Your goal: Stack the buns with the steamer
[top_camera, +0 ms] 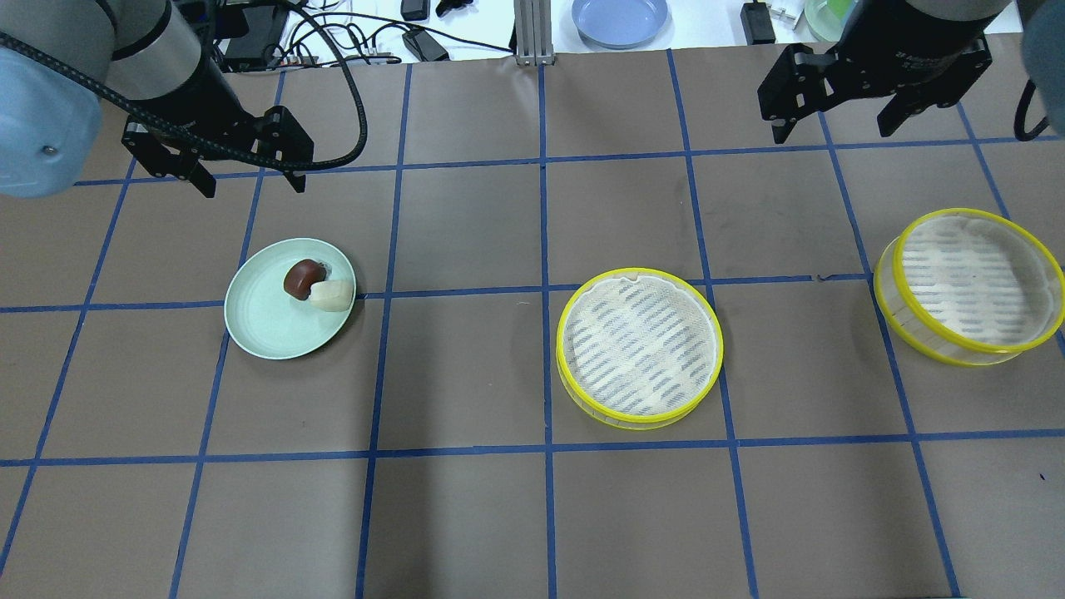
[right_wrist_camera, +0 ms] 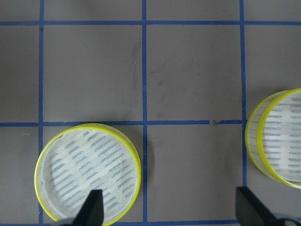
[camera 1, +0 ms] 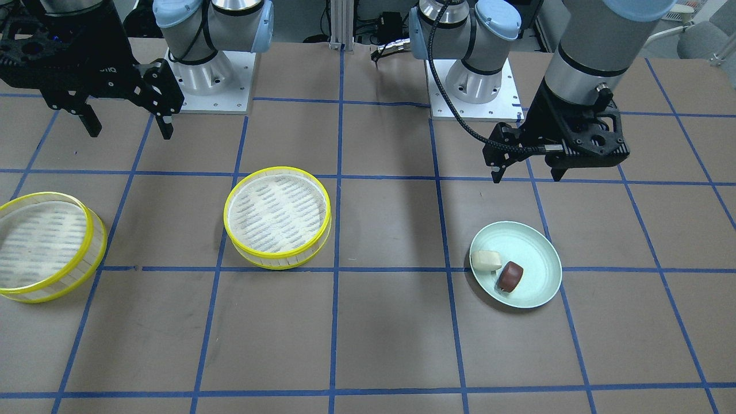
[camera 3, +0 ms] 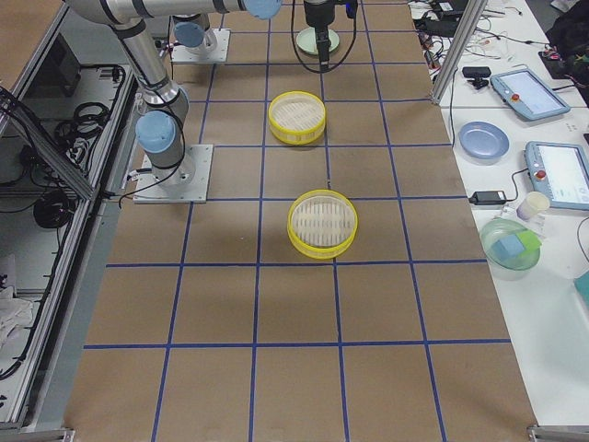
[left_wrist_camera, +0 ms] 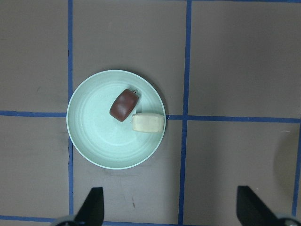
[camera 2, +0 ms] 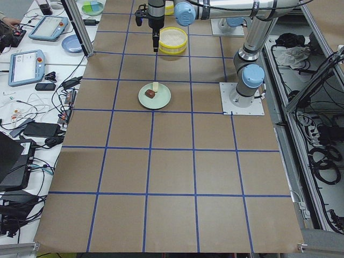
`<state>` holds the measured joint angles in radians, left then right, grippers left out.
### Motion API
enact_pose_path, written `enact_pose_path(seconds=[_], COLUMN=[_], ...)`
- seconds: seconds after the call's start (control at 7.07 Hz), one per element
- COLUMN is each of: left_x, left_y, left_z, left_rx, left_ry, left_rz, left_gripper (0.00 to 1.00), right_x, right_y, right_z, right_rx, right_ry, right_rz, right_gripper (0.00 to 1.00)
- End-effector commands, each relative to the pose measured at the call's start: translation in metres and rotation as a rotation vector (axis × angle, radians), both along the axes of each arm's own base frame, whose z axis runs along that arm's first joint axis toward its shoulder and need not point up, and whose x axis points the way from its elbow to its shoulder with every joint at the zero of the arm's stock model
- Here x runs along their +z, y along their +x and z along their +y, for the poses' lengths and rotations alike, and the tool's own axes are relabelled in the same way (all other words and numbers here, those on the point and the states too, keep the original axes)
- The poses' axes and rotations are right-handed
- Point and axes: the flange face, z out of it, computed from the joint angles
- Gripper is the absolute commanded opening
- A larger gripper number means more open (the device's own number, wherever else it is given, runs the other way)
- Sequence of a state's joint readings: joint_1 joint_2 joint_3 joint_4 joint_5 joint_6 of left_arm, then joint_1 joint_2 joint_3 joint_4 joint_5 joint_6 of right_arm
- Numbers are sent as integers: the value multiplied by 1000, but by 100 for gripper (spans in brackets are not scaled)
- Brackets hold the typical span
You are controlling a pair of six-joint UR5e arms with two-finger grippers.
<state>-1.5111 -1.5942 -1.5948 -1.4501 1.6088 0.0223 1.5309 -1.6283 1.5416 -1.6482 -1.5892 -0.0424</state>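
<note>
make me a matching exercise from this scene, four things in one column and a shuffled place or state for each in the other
Column 1
1. brown bun
2. middle steamer tray
3. left gripper
4. pale green plate

Column 2
A. open, holding nothing
B. carries both buns
C. lies on the plate beside the cream bun
D. empty, yellow rim

Pairs: 1-C, 2-D, 3-A, 4-B

Left arm, right arm: silver tubes, pale blue joint caps, white base plates. Left gripper, right gripper are black.
</note>
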Motion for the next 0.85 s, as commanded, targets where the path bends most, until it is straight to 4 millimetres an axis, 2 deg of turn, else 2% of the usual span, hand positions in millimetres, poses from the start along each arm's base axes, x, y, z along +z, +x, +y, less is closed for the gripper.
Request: enact_pose_path(seconds=[0.0,0.14,0.28,0.57,0.71], left_x=[0,-4,-1,2,-10], left_y=[0,-1,0,18,32], left_z=[1,-2,0,1,-6], left_rx=[1,-3,-4,26,54], left_ry=[-2,7,3,9,30], left_rz=[4,8,4,-14,5], left_gripper=[100,100,100,100,100], right_x=[-1,0,-1,-1,-3], right_y=[0,0,0,4,4], right_z=[0,1,0,-1,-1], right_rx=[4,2,5,-6,-7], right_ry=[6,5,5,-7,-1], right_rz=[0,0,1,-14,-13], right_gripper=[100,100,100,100,100])
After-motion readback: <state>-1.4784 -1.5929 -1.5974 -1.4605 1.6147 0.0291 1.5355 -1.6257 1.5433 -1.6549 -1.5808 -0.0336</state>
